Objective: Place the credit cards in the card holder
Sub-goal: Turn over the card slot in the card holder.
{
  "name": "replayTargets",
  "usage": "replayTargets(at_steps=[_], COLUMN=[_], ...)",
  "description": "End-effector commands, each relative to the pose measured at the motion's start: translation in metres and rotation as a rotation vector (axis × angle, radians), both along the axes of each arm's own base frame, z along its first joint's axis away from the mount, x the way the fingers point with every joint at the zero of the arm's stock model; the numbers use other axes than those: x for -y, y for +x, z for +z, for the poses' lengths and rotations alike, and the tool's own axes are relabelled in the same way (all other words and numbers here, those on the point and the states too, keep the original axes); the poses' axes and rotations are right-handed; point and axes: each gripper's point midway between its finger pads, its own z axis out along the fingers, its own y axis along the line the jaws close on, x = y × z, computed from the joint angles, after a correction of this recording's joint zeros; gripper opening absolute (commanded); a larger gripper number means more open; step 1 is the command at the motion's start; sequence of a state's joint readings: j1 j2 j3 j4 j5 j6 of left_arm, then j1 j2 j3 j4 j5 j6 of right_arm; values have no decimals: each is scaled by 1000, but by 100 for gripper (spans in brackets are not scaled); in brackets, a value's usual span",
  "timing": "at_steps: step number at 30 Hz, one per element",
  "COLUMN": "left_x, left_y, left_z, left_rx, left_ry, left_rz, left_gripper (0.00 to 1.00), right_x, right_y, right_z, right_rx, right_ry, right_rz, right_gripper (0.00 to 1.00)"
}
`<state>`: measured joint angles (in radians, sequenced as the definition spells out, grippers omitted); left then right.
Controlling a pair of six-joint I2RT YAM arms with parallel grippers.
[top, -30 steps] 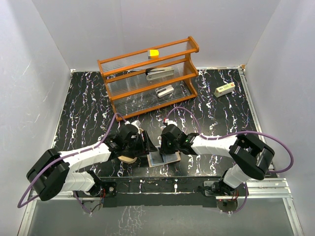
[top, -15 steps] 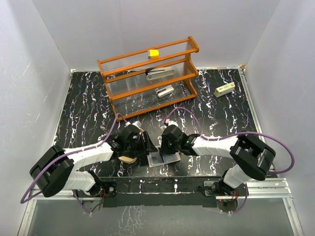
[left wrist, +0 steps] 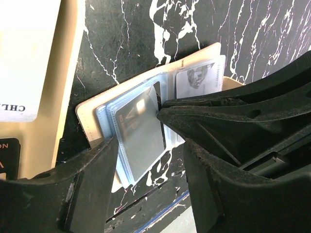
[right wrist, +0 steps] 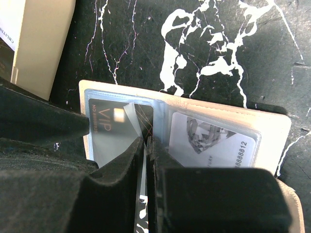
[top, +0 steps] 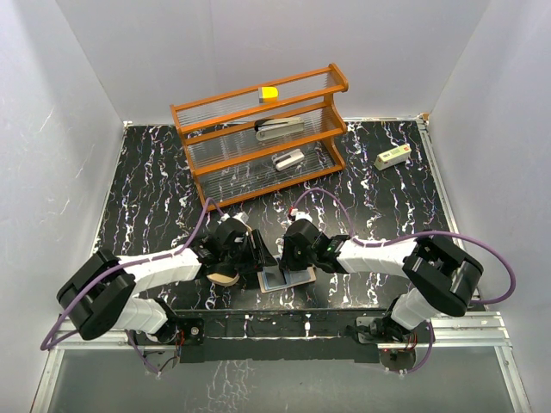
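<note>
Right pincer (right wrist: 146,145), nearly closed on a dark credit card (right wrist: 142,114) mid-frame, could buckle a clear sleeve (right wrist: 109,138) of the card holder (right wrist: 283,136) if pushed askew; left pincer (left wrist: 137,127) stands half-wide astride it.

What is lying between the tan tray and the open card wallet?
Nothing but a narrow strip of bare black marbled tabletop separates the tan tray from the open card wallet. The left wrist view shows it.

White arm links (top: 159,271), black joints (top: 95,297), purple cables (top: 320,190)
</note>
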<state>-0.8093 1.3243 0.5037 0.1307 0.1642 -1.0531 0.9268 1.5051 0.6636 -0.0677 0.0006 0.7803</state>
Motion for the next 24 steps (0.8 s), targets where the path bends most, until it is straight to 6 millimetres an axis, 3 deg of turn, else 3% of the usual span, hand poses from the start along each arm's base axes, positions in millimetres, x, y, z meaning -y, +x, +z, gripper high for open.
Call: replayTargets(at_steps=[1,18,24], left_x=[9,22,30], left_y=[6,7,8], left_z=[9,36,46], left_rx=[21,66,80], left_ry=[-19,-97,-128], left_rz=[0,-22,-39], left_gripper=[54,54,54], right_x=[6,2,-1], right_y=[-13,-15,-13], right_z=[-13,-9,-2], right_rx=[-42,-41,-26], right_ry=[-23,24,58], right_rz=[18,21,11], right_gripper=[7,7,13])
